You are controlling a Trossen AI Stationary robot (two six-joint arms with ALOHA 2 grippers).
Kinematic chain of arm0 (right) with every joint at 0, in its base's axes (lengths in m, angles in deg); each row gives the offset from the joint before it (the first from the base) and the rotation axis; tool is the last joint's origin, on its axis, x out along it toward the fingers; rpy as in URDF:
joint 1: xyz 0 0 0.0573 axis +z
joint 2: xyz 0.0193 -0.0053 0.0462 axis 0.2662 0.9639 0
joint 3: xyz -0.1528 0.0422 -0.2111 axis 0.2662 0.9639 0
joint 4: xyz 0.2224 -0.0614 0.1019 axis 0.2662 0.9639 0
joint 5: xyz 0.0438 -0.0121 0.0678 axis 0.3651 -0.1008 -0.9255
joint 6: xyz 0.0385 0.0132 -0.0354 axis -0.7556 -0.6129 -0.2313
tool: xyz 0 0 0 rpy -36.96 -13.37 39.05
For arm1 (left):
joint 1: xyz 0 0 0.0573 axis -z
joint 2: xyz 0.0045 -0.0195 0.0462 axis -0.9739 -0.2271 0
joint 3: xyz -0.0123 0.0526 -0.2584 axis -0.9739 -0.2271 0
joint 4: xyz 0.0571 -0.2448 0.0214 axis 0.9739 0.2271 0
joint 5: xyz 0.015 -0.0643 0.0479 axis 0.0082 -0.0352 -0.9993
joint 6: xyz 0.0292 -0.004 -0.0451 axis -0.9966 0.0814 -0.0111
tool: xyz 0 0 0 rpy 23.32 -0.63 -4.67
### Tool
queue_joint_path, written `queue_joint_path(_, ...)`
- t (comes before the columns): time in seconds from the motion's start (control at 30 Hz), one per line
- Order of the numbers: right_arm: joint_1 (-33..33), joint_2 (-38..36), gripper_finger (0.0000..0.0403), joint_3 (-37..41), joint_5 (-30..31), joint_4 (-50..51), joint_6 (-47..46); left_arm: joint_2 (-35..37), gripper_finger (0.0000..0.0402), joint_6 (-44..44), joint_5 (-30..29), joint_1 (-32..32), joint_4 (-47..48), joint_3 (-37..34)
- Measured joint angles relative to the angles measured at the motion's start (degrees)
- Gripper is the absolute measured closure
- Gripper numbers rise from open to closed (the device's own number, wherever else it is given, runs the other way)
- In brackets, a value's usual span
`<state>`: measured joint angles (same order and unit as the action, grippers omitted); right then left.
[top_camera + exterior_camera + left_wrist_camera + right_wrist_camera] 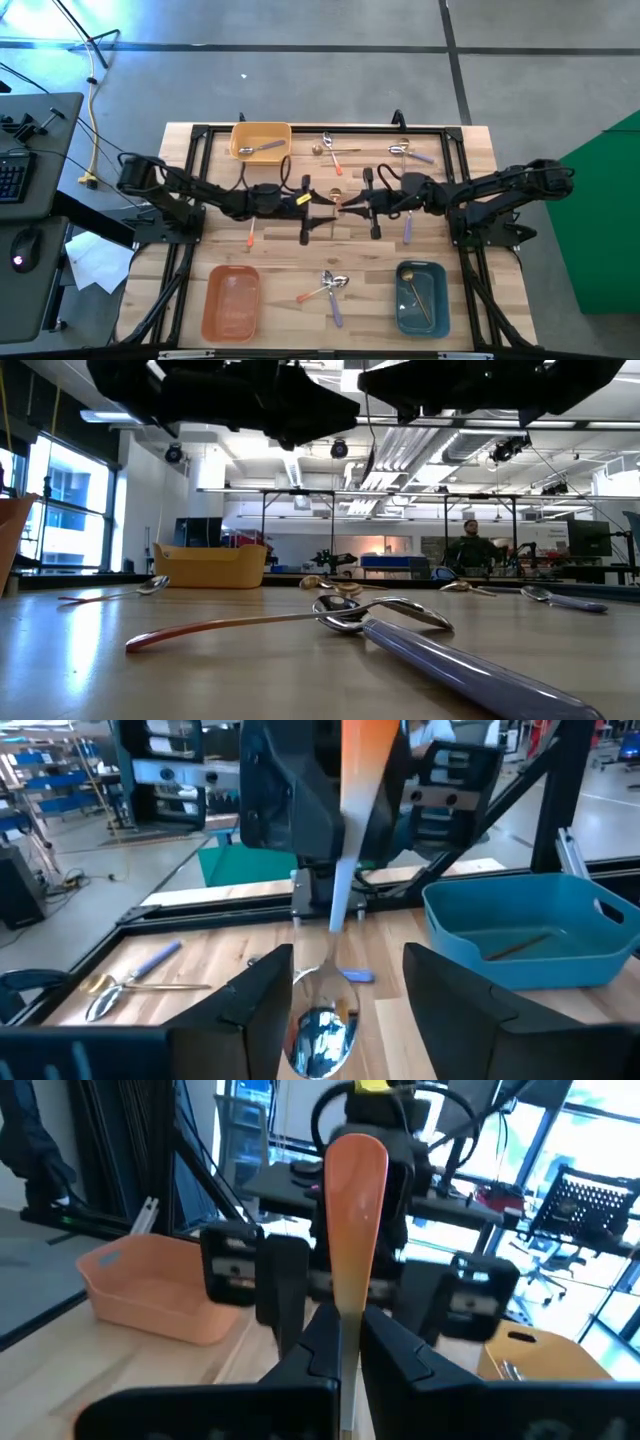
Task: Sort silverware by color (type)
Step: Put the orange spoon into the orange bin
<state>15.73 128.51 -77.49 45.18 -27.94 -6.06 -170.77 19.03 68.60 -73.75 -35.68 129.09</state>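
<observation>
My two grippers meet over the middle of the table. My right gripper [352,203] [345,1345] is shut on an orange-handled spoon [352,1200]. My left gripper [325,207] [345,1010] is open; the spoon's silver bowl [320,1032] stands between its fingers, and I cannot tell whether they touch it. More spoons lie on the table: an orange one [250,235], a lavender one [407,228], a crossed pair near the front [332,287], and others at the far side [335,148] [412,153]. My right gripper pinches the spoon between its two fingers where the orange handle fades into the silver stem [345,1315]. The rounded handle end [355,1155] sticks up above the fingers. The spoon is lifted clear of the table.
A yellow bin [261,128] with a spoon in it stands at the far side. An orange bin [232,300] is at the near left and a blue bin [421,295] holding a gold spoon at the near right. A black frame [200,130] rims the table.
</observation>
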Motion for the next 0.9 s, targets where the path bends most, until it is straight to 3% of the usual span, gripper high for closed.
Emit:
queue_joint_path(0.47, 1.0, 0.0, 0.0394, 0.0, 0.0, -1.1, -0.3, -4.7, 0.0233, 0.4, 1.3, -0.2, 0.0, 5.7)
queue_joint_path(0.6, 1.0, 0.0, 0.0394, 0.0, 0.0, -0.8, -0.4, -4.7, 0.0279, -0.7, 1.2, -0.1, 0.0, 5.9)
queue_joint_path(0.77, 1.0, 0.0, 0.0393, 0.0, 0.1, -0.3, -0.5, -4.7, 0.038, -2.4, 1.1, -0.1, 0.4, 5.9)
queue_joint_path(0.9, 1.0, 0.0, 0.0377, 0.0, 0.4, 1.0, -1.5, -4.7, 0.0387, -2.1, -0.9, -0.1, 1.8, 5.9)
